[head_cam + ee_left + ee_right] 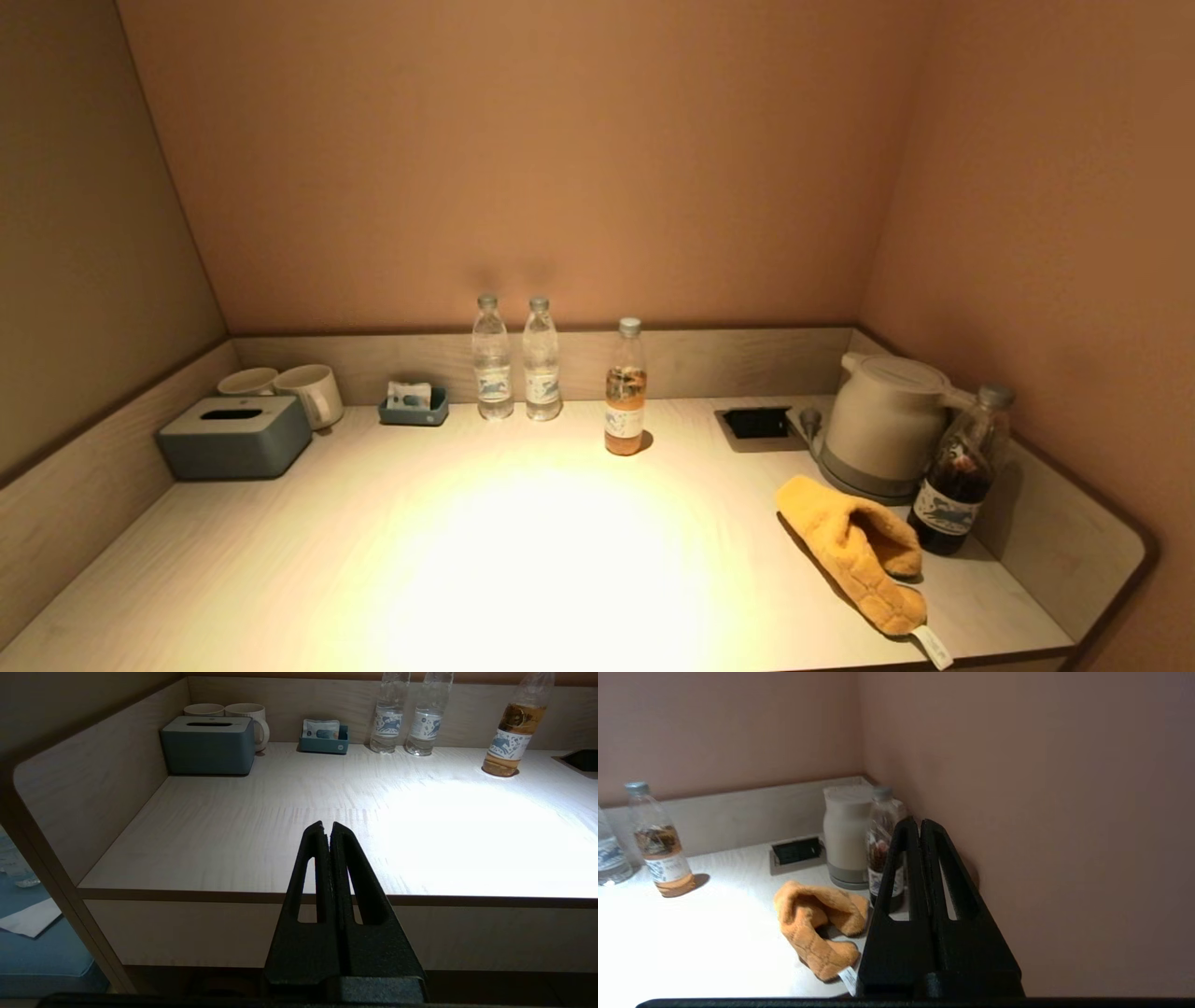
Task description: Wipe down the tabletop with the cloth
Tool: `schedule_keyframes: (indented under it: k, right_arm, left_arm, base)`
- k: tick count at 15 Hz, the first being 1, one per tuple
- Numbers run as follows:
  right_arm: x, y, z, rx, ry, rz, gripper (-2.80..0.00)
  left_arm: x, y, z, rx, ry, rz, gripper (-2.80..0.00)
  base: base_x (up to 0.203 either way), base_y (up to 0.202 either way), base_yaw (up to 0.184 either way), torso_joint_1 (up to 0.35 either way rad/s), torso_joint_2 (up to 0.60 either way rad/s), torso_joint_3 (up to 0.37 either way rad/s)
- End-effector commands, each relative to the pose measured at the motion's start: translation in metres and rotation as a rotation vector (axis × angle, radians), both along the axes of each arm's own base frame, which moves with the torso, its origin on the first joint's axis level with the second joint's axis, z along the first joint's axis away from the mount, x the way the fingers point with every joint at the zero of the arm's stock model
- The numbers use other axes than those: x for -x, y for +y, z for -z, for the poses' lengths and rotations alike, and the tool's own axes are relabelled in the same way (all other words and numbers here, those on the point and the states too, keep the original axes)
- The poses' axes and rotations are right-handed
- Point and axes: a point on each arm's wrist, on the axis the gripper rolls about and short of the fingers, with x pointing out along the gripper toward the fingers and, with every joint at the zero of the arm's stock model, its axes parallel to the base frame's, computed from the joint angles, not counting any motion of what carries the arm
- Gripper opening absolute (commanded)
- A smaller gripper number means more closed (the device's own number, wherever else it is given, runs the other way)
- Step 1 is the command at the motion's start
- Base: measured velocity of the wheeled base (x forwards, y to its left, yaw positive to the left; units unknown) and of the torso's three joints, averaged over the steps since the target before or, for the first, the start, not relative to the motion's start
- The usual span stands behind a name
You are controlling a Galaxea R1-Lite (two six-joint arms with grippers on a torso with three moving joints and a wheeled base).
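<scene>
The yellow-orange cloth [854, 551] lies crumpled on the pale wood-grain tabletop [392, 551] at the front right, its white tag at the front edge. It also shows in the right wrist view [817, 924]. My right gripper [921, 822] is shut and empty, held off the front edge of the tabletop, to the right of the cloth and apart from it. My left gripper [327, 825] is shut and empty, held before the front edge of the tabletop [224, 840] on the left side. Neither gripper shows in the head view.
A pale kettle [882, 425] and a dark bottle [962, 471] stand just behind the cloth. An orange-drink bottle [625, 401] and two water bottles [492, 359] stand at the back, a socket recess [756, 423] beside the kettle. A tissue box [233, 437], two mugs [313, 394] and a small tray [413, 406] are back left.
</scene>
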Motion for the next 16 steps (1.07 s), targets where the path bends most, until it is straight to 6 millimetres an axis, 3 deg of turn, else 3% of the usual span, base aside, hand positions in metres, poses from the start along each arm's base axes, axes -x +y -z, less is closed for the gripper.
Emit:
schedule_keyframes:
  k: [1, 5, 10, 13, 16]
  right_arm:
    - [0.002, 0.0, 0.003, 0.019, 0.042, 0.034, -2.8]
    - [0.005, 0.002, 0.006, 0.038, 0.046, 0.049, -2.8]
    - [0.022, 0.002, 0.026, 0.038, 0.024, 0.032, -2.8]
    - [0.032, 0.006, 0.043, 0.08, -0.055, -0.169, -2.8]
    - [0.021, 0.01, 0.066, 0.104, 0.02, -0.335, -2.8]
  left_arm:
    - [0.0, 0.0, 0.0, 0.001, -0.001, -0.001, -2.8]
    - [0.0, 0.0, 0.0, 0.001, -0.001, -0.001, -2.8]
    - [0.0, 0.0, 0.0, 0.001, -0.001, -0.001, -2.8]
    - [0.0, 0.0, 0.0, 0.001, -0.001, -0.001, -2.8]
    - [0.0, 0.0, 0.0, 0.001, -0.001, -0.001, -2.8]
  base:
    - [0.0, 0.0, 0.0, 0.0, 0.0, 0.0]
    - [0.0, 0.0, 0.0, 0.0, 0.0, 0.0]
    - [0.0, 0.0, 0.0, 0.0, 0.0, 0.0]
    - [0.0, 0.0, 0.0, 0.0, 0.0, 0.0]
    - [0.0, 0.0, 0.0, 0.0, 0.0, 0.0]
